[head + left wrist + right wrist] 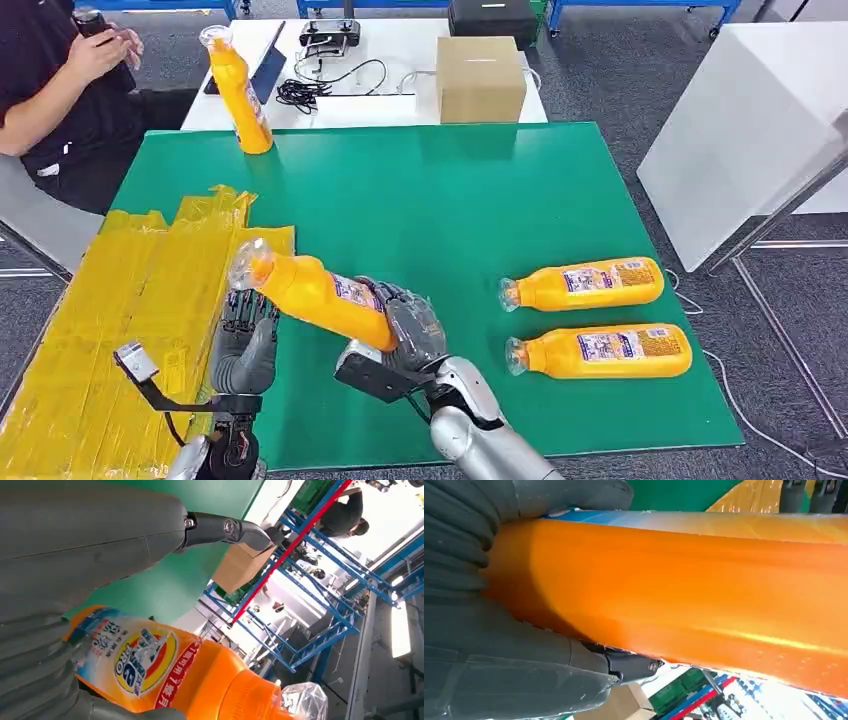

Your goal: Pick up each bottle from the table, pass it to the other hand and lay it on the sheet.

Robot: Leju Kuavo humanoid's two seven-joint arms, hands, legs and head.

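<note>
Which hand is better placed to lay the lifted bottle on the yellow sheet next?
The left hand, probably. It is raised beside the yellow sheet, just under the bottle neck. The right hand grips the bottle's base over the green table, farther from the sheet.

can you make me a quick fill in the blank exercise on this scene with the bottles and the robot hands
1. The right hand grips an orange bottle by its ____ end.
2. ____ bottles lie flat on the green mat to the robot's right.
3. One bottle stands ____ at the mat's far edge.
4. The left hand waits at the edge of the ____ sheet.

Missing words: bottom; two; upright; yellow
</note>
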